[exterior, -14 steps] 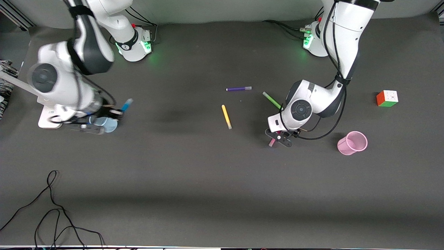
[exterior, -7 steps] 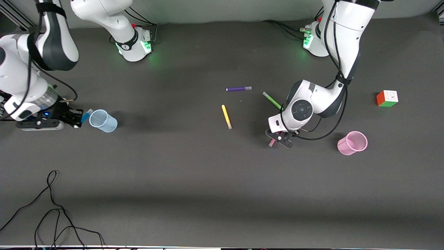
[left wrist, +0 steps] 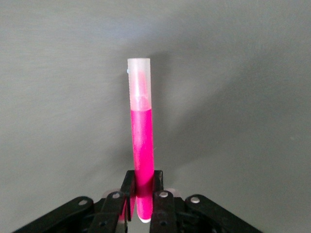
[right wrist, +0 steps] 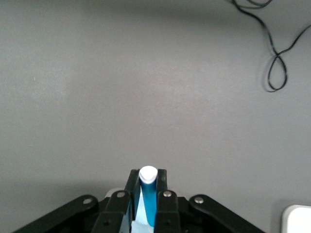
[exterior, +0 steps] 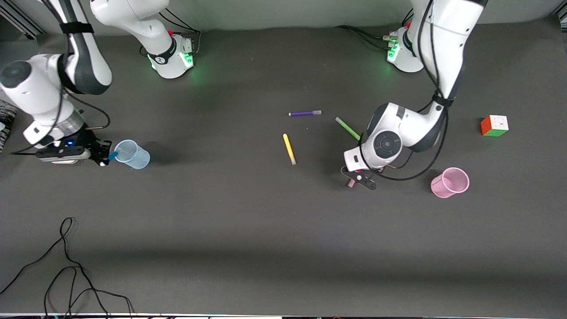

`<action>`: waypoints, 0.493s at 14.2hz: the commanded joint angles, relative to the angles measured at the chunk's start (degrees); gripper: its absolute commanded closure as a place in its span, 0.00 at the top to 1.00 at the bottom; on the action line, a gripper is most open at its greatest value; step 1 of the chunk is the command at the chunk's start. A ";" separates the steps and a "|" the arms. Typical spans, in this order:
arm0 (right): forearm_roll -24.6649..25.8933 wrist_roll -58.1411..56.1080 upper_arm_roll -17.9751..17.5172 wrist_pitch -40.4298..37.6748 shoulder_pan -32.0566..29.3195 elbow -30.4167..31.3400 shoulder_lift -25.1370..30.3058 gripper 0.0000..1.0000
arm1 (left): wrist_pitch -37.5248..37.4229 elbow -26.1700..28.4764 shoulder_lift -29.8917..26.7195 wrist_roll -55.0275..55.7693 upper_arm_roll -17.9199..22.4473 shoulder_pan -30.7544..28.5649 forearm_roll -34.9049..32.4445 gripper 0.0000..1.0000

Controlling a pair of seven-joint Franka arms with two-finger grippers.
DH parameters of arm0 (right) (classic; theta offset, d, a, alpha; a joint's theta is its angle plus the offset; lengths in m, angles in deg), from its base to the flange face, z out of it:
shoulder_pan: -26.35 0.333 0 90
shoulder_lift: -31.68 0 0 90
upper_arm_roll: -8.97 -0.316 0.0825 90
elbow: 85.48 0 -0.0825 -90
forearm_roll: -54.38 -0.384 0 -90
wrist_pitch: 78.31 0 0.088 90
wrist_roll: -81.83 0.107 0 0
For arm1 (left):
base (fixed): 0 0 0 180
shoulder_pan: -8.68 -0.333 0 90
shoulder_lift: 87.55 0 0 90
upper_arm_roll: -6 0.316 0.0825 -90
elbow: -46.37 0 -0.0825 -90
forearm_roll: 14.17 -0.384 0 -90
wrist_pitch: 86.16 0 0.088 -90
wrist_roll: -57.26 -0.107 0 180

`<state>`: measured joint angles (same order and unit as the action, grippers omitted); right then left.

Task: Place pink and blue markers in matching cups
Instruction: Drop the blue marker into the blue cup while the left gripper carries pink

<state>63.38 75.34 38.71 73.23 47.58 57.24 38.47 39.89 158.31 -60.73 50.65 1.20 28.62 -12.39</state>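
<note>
Count: 5 markers – pink (left wrist: 141,155), blue (right wrist: 147,196), purple (exterior: 304,113), yellow (exterior: 289,149), lime-green (exterior: 347,128). 2 cups – pale blue (exterior: 131,154), pink (exterior: 450,182). 1 puzzle cube (exterior: 494,125). 1 black cable (exterior: 66,270).

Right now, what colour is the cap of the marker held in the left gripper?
Pale translucent pink, above a magenta barrel, on the slim magenta marker in the left gripper; the left wrist view shows it best.

No readable text, label, brand, number or sign anywhere. Only a small dark mark on the black band of the right arm's base (exterior: 165,56), too small to read. Nothing printed on the markers, the cups or the colour cube (exterior: 494,125), as far as can be seen.
</note>
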 commanded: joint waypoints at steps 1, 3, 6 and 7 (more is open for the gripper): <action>1.20 -0.72 1.81 5.24 0.57 3.61 -0.19 0.00 | -16.40 -7.23 -6.50 -0.51 0.06 -4.63 3.74 0.00; 1.20 -0.81 1.90 6.57 0.57 4.05 -1.07 0.00 | -26.69 -13.03 -8.18 -0.52 -0.03 -8.14 4.28 0.00; 1.20 -0.72 1.99 7.72 0.57 4.84 -1.78 0.14 | -41.72 -21.56 -8.45 -0.43 0.32 -13.59 4.63 0.00; 1.20 -0.54 1.99 7.63 0.57 4.85 -1.96 0.41 | -44.73 -23.07 -8.45 -0.34 0.41 -15.61 4.28 0.00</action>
<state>63.45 75.33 39.92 79.30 47.62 61.54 36.81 0.97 139.57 -70.79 50.42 1.87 16.32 -8.80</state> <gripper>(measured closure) 0.828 0.819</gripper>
